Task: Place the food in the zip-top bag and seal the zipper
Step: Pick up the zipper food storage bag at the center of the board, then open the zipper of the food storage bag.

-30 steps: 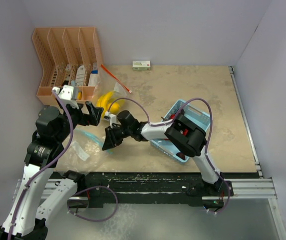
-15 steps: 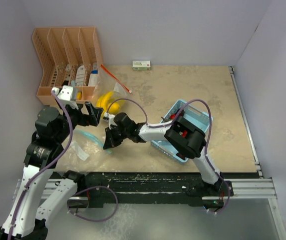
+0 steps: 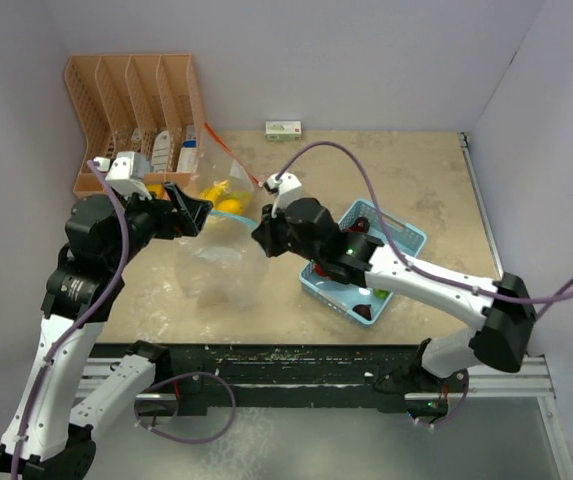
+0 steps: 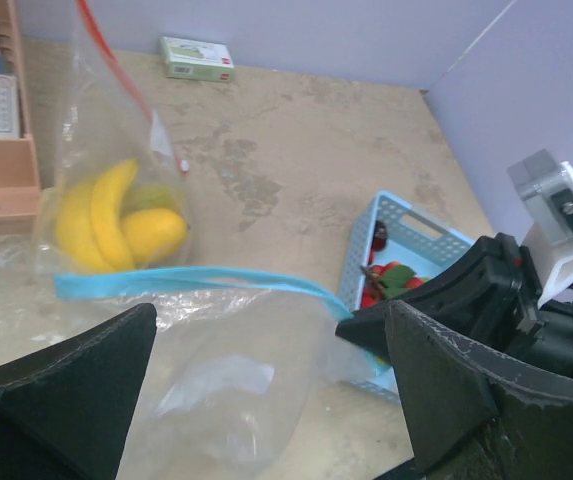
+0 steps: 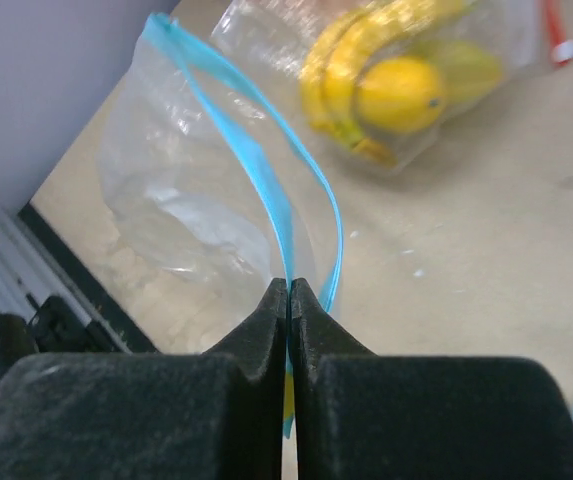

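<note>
A clear zip-top bag (image 3: 216, 272) with a blue zipper strip (image 4: 186, 279) hangs between my grippers. My right gripper (image 3: 260, 238) is shut on the right end of the strip (image 5: 288, 285). My left gripper (image 3: 194, 212) is open at the bag's left side, its fingers (image 4: 76, 370) wide apart with the bag (image 4: 226, 390) in front of them. Red, green and dark toy food (image 3: 366, 297) lies in the light-blue basket (image 3: 408, 238), and also shows in the left wrist view (image 4: 386, 275). Yellow bananas and a lemon (image 3: 221, 190) sit inside a second bag with a red zipper (image 4: 116, 225).
An orange file organizer (image 3: 131, 110) stands at the back left. A small white and green box (image 3: 283, 130) lies by the back wall. Walls close the table at the back and both sides. The basket sits just right of my right gripper.
My right arm has swung up and right, lifting the bag's blue zipper off the table. The bag now hangs upright. My left gripper has stayed almost still beside it.
</note>
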